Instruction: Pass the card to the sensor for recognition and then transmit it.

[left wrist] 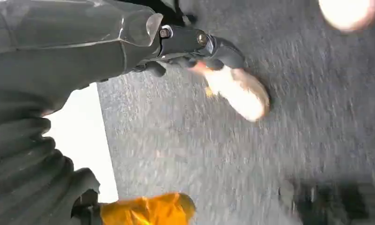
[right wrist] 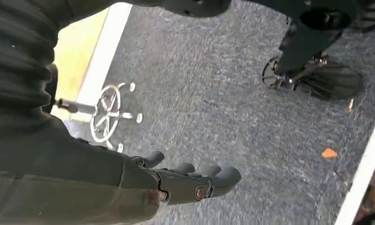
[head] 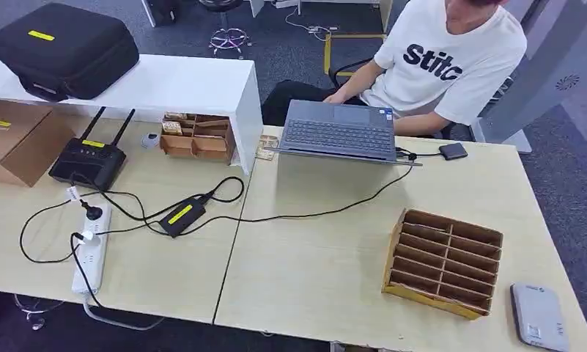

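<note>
A grey flat sensor device [head: 538, 315] lies at the table's near right corner. Just to its left stands a slotted cardboard rack [head: 442, 262]; I cannot make out a card in its slots. My left hand [left wrist: 194, 47] hangs over the grey carpet with its fingers apart and nothing in them. My right hand [right wrist: 190, 177] also hangs over the carpet, fingers stretched out and holding nothing.
A person in a white shirt [head: 451, 59] sits behind an open laptop [head: 339, 132] at the far side. A router [head: 89, 158], power strip [head: 91, 253], adapter [head: 182, 215] and cables cover the left table. A small cardboard tray [head: 196, 136] stands under a white shelf [head: 165, 81].
</note>
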Controlling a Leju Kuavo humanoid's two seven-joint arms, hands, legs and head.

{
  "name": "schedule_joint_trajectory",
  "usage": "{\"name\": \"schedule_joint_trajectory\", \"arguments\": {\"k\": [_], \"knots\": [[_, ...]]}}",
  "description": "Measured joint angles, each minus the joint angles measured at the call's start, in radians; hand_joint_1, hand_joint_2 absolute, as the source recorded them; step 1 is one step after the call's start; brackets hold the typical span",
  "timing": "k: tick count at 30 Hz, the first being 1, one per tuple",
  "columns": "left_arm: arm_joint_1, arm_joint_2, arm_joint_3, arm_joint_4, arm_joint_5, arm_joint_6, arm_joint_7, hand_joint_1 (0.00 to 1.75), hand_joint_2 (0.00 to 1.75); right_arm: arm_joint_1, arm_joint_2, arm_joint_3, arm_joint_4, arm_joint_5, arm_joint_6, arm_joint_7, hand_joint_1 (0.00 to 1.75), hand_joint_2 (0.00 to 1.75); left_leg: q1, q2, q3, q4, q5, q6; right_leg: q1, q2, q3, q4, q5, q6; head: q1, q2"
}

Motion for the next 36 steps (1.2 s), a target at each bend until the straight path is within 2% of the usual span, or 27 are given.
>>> {"name": "schedule_joint_trajectory", "arguments": {"k": [1, 3, 4, 5, 7, 8, 9, 10, 12, 14, 15, 16, 17, 18, 21, 22, 23, 24, 27, 29, 31, 32, 33, 35, 36], "knots": [[0.002, 0.0, 0.0, -0.001, 0.01, 0.087, -0.005, 0.0, 1.75, -0.002, 0.0, 0.0, -0.001, -0.01, -0.011, 0.001, 0.0, 1.75, 0.0, 0.0, 0.0, 0.0, 0.0, 0.0, 0.0, -0.001, 0.0, 0.0, 0.0, 0.0, 0.0, 0.0], [0.003, -0.01, 0.002, -0.001, 0.035, 0.305, -0.023, 0.0, 1.75, 0.004, 0.003, 0.0, -0.001, -0.031, -0.035, -0.012, 0.0, 1.75, 0.0, -0.001, 0.0, 0.0, 0.0, 0.0, 0.0, -0.001, 0.0, 0.0, 0.0, 0.0, 0.0, 0.0], [0.002, -0.015, 0.003, -0.001, 0.045, 0.384, -0.026, 0.0, 1.75, 0.01, 0.004, 0.0, -0.001, -0.038, -0.042, -0.02, 0.0, 1.75, 0.0, -0.001, 0.0, 0.0, 0.0, 0.0, 0.0, -0.001, 0.0, 0.0, 0.0, 0.0, 0.0, 0.0], [0.001, -0.024, 0.007, -0.001, 0.057, 0.442, -0.027, 0.0, 1.75, 0.016, 0.006, 0.0, -0.001, -0.038, -0.048, -0.027, 0.0, 1.75, -0.001, -0.001, 0.0, 0.0, 0.0, 0.0, 0.0, -0.001, 0.0, 0.0, 0.0, 0.0, 0.0, 0.0], [-0.002, -0.034, 0.016, -0.001, 0.062, 0.476, -0.025, 0.0, 1.75, 0.025, 0.007, 0.0, -0.001, -0.038, -0.049, -0.031, 0.0, 1.75, -0.001, -0.001, 0.0, 0.0, 0.0, 0.0, -0.001, 0.0, 0.0, 0.0, 0.0, 0.0, 0.0, 0.0], [-0.005, -0.037, 0.019, 0.0, 0.058, 0.442, -0.019, 0.0, 1.75, 0.028, 0.008, 0.0, -0.001, -0.038, -0.048, -0.031, 0.0, 1.75, -0.001, -0.001, 0.0, 0.0, 0.0, 0.0, -0.001, 0.0, 0.0, 0.0, 0.0, 0.0, 0.0, 0.0], [-0.006, -0.039, 0.019, 0.0, 0.05, 0.375, -0.016, 0.0, 1.75, 0.028, 0.008, 0.0, -0.001, -0.035, -0.045, -0.031, 0.0, 1.75, 0.0, -0.001, -0.001, 0.0, 0.0, 0.0, 0.0, 0.0, 0.0, 0.0, 0.0, 0.0, 0.0, 0.0], [-0.007, -0.038, 0.019, 0.0, 0.038, 0.283, -0.01, 0.0, 1.75, 0.027, 0.008, 0.0, -0.001, -0.028, -0.037, -0.031, 0.0, 1.75, 0.0, -0.001, -0.001, 0.0, 0.0, 0.0, 0.0, 0.0, 0.0, 0.0, 0.0, 0.0, 0.0, 0.0], [-0.007, -0.021, 0.014, 0.0, 0.008, 0.042, 0.003, 0.0, 1.75, 0.019, 0.008, 0.002, -0.002, -0.009, -0.009, -0.021, 0.0, 1.75, 0.0, 0.0, 0.0, 0.0, 0.0, 0.0, 0.0, 0.0, 0.0, 0.0, 0.0, 0.0, 0.0, 0.0], [-0.004, -0.007, 0.003, 0.0, -0.016, -0.059, 0.014, 0.0, 1.75, 0.009, 0.008, 0.008, -0.003, 0.005, 0.008, -0.006, 0.0, 1.75, 0.0, 0.0, 0.0, 0.0, 0.0, 0.0, 0.0, 0.0, 0.0, 0.0, 0.0, 0.0, 0.0, 0.0], [-0.002, 0.002, -0.005, 0.0, -0.026, -0.076, 0.019, 0.0, 1.75, 0.003, 0.008, 0.012, -0.004, 0.004, 0.01, -0.001, 0.0, 1.75, 0.0, 0.0, 0.0, 0.0, 0.0, 0.0, 0.0, 0.0, 0.0, 0.0, 0.0, 0.0, 0.0, 0.0], [0.001, 0.007, -0.01, 0.0, -0.031, -0.06, 0.021, 0.0, 1.75, -0.002, 0.008, 0.015, -0.005, 0.002, 0.008, 0.003, 0.0, 1.75, 0.0, 0.0, 0.0, 0.0, 0.0, 0.0, 0.0, 0.0, 0.0, 0.0, 0.0, 0.0, 0.0, 0.0], [0.004, 0.009, -0.013, 0.0, -0.03, -0.003, 0.014, 0.0, 1.75, -0.005, 0.008, 0.017, -0.006, -0.006, 0.0, 0.005, 0.0, 1.75, 0.0, 0.0, 0.0, 0.0, 0.0, 0.0, 0.0, 0.0, 0.0, 0.0, 0.0, 0.0, 0.0, 0.0], [0.006, 0.007, -0.014, -0.001, -0.024, 0.099, 0.005, 0.0, 1.75, -0.004, 0.008, 0.017, -0.006, -0.019, -0.013, 0.003, 0.0, 1.75, 0.0, 0.0, 0.0, 0.0, 0.0, 0.0, 0.0, 0.0, 0.0, 0.0, 0.0, 0.0, 0.0, 0.0], [0.005, -0.018, -0.01, -0.001, 0.025, 0.502, -0.048, 0.0, 1.75, 0.013, 0.008, 0.015, -0.006, -0.05, -0.049, -0.021, 0.0, 1.75, 0.0, -0.001, 0.0, 0.0, 0.0, 0.0, 0.0, -0.001, 0.0, 0.0, 0.0, 0.0, 0.0, 0.0], [0.003, -0.029, -0.005, -0.001, 0.037, 0.588, -0.058, 0.0, 1.75, 0.02, 0.009, 0.014, -0.006, -0.054, -0.055, -0.026, 0.0, 1.75, -0.001, -0.001, 0.0, 0.0, 0.0, 0.0, -0.001, -0.001, 0.0, 0.0, 0.0, 0.0, 0.0, 0.0], [0.001, -0.037, 0.0, -0.001, 0.051, 0.624, -0.062, 0.0, 1.75, 0.028, 0.01, 0.013, -0.006, -0.056, -0.057, -0.031, 0.0, 1.75, -0.001, -0.001, 0.0, 0.0, 0.0, 0.0, -0.001, 0.0, 0.0, 0.0, 0.0, 0.0, 0.0, 0.0], [-0.002, -0.042, 0.005, 0.0, 0.058, 0.599, -0.061, 0.0, 1.75, 0.034, 0.01, 0.01, -0.006, -0.056, -0.058, -0.034, 0.0, 1.75, -0.001, -0.001, 0.0, 0.0, 0.0, 0.0, -0.001, 0.0, 0.0, 0.0, 0.0, 0.0, 0.0, 0.0], [-0.007, -0.045, 0.009, 0.0, 0.038, 0.356, -0.036, 0.0, 1.75, 0.038, 0.01, 0.009, -0.006, -0.047, -0.048, -0.037, 0.0, 1.75, -0.001, -0.001, -0.001, 0.0, 0.0, 0.0, -0.001, 0.0, 0.0, 0.0, 0.0, 0.0, 0.0, 0.0], [-0.008, -0.041, 0.008, 0.0, 0.015, 0.226, -0.018, 0.0, 1.75, 0.034, 0.01, 0.01, -0.006, -0.028, -0.029, -0.031, 0.0, 1.75, 0.0, 0.0, 0.0, 0.0, 0.0, 0.0, -0.001, 0.0, 0.0, 0.0, 0.0, 0.0, 0.0, 0.0], [-0.007, -0.018, -0.002, 0.0, -0.015, 0.011, 0.002, 0.0, 1.75, 0.023, 0.01, 0.016, -0.007, -0.001, 0.0, -0.013, 0.0, 1.75, 0.0, 0.0, 0.0, 0.0, 0.0, 0.0, 0.0, 0.0, 0.0, 0.0, 0.0, 0.0, 0.0, 0.0], [-0.005, -0.007, -0.008, 0.0, -0.021, -0.071, 0.003, 0.0, 1.75, 0.016, 0.01, 0.022, -0.007, 0.006, 0.008, -0.004, 0.0, 1.75, 0.0, 0.0, 0.0, 0.0, 0.0, 0.0, 0.0, 0.0, 0.0, 0.0, 0.0, 0.0, 0.0, 0.0], [-0.003, -0.002, -0.01, 0.0, -0.022, -0.085, 0.003, 0.0, 1.75, 0.01, 0.01, 0.026, -0.008, 0.007, 0.01, 0.003, 0.0, 1.75, 0.0, 0.0, 0.0, 0.0, 0.0, 0.0, 0.0, 0.0, 0.0, 0.0, 0.0, 0.0, 0.0, 0.0], [-0.001, 0.006, -0.013, 0.0, -0.022, -0.041, -0.008, 0.0, 1.75, 0.002, 0.01, 0.026, -0.009, 0.006, 0.006, 0.006, 0.0, 1.75, 0.0, 0.0, 0.0, 0.0, 0.0, 0.0, 0.0, -0.001, 0.0, 0.0, 0.0, 0.0, 0.0, 0.0], [0.001, 0.005, -0.014, 0.0, -0.019, 0.065, -0.025, 0.0, 1.75, 0.002, 0.01, 0.026, -0.009, 0.003, -0.011, 0.005, 0.0, 1.75, 0.0, -0.001, 0.0, 0.0, 0.0, 0.0, 0.0, -0.001, 0.0, 0.0, 0.0, 0.0, 0.001, 0.0]]}}
